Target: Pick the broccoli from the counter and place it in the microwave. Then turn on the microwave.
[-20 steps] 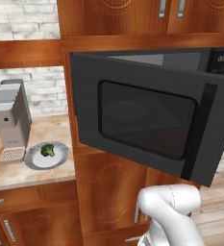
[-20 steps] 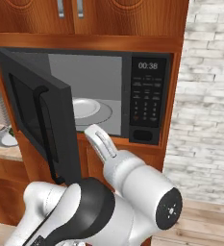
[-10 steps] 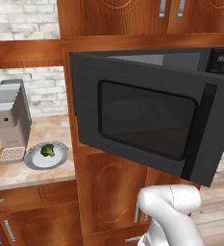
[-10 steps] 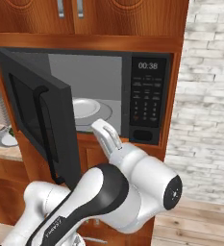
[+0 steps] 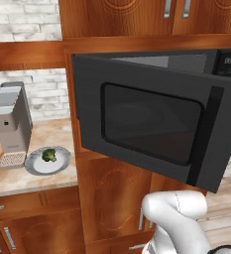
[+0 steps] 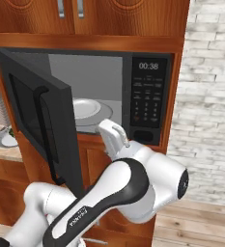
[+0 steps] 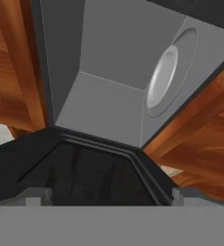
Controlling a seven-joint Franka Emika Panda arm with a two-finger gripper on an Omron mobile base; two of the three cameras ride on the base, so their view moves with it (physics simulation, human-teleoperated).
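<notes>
The tool (image 7: 106,194) is standing wide open and empty, touching nothing, facing the open microwave (image 7: 118,81). Off to its left, the broccoli (image 5: 49,155) is sitting on a plate (image 5: 35,166) on the counter (image 5: 32,181).

One microwave (image 5: 151,124), one broccoli (image 5: 49,155), one grey plate (image 5: 62,161), one coffee machine (image 5: 9,124), one counter (image 5: 32,181).
</notes>
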